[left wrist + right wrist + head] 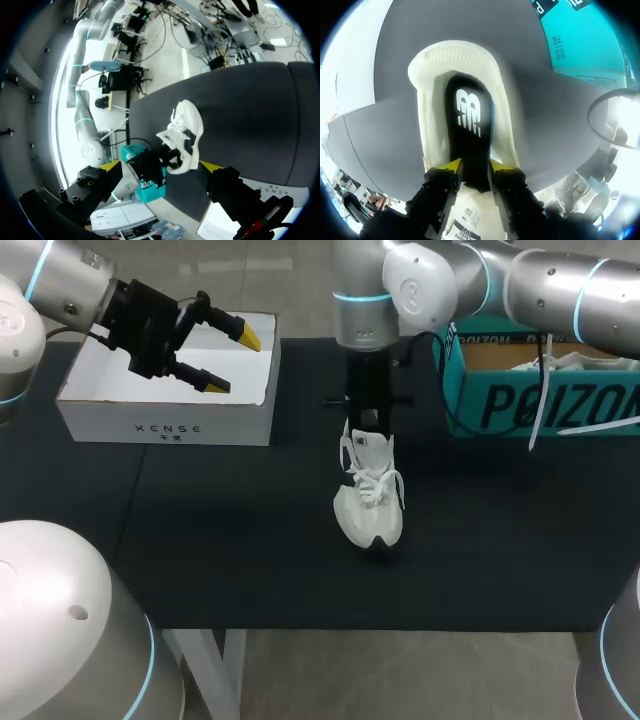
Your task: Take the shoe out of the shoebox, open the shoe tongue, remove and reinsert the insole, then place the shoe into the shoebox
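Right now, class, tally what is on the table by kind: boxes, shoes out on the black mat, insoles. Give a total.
Boxes: 2, white box and teal box.
Shoes on the mat: 1, white shoe.
Insoles: 1, black insole.
Total: 4.

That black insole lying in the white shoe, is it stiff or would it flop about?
Probably floppy: the insole looks thin and lies flat inside the shoe. Likely light too, since it looks so thin.
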{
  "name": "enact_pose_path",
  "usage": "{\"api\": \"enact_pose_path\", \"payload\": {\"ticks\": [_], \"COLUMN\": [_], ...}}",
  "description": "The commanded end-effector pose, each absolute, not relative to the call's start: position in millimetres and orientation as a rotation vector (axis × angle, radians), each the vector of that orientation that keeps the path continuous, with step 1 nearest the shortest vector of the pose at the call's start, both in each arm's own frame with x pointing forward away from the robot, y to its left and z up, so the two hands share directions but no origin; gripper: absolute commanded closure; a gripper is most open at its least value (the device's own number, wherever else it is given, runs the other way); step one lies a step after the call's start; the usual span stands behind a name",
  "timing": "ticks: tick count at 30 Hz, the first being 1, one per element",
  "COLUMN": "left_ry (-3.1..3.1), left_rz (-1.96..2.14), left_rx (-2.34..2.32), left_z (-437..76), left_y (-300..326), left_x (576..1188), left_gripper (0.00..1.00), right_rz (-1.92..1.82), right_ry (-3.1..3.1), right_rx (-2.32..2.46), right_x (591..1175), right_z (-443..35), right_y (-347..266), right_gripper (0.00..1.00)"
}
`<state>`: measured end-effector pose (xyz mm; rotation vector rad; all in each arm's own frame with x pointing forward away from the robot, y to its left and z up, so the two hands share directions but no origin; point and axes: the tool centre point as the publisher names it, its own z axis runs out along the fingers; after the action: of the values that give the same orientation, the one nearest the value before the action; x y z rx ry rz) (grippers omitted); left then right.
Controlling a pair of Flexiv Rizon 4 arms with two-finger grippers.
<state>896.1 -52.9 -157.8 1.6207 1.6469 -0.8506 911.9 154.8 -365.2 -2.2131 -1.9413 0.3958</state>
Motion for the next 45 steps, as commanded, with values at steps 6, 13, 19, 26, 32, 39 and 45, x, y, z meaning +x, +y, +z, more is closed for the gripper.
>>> {"api": "enact_pose_path", "payload": {"ticks": [6,13,19,26,32,39,45], "left_ry": [1.649,1.649,1.649,1.649,1.649,1.649,1.649], "left_rz": [-0.847,-0.847,-0.847,-0.847,-0.847,-0.847,-0.847], "left_rx": [1.623,1.623,1.623,1.623,1.623,1.623,1.623], "left_z": [-157.2,-157.2,-157.2,-157.2,-157.2,-157.2,-157.2], "left_y": [-52.8,-52.8,-52.8,-52.8,-52.8,-52.8,-52.8], "left_x": [895.7,895.7,895.7,895.7,895.7,895.7,895.7], "left_gripper": [0.0,0.0,0.0,0.0,0.0,0.0,0.0], "right_rz": [0.4,0.386,0.388,0.392,0.403,0.411,0.406], "right_ry": [-1.938,-1.931,-1.921,-1.92,-1.915,-1.91,-1.897], "right_rx": [-2.205,-2.212,-2.223,-2.217,-2.227,-2.226,-2.226], "right_x": [910.2,905.5,904.2,899.0,893.1,884.1,873.0], "right_z": [-365.5,-354.6,-352.8,-348.9,-343.1,-339.2,-335.0], "right_y": [156.2,155.9,155.6,158.4,158.9,160.1,162.5], "right_gripper": [0.0,0.0,0.0,0.0,0.0,0.0,0.0]}}
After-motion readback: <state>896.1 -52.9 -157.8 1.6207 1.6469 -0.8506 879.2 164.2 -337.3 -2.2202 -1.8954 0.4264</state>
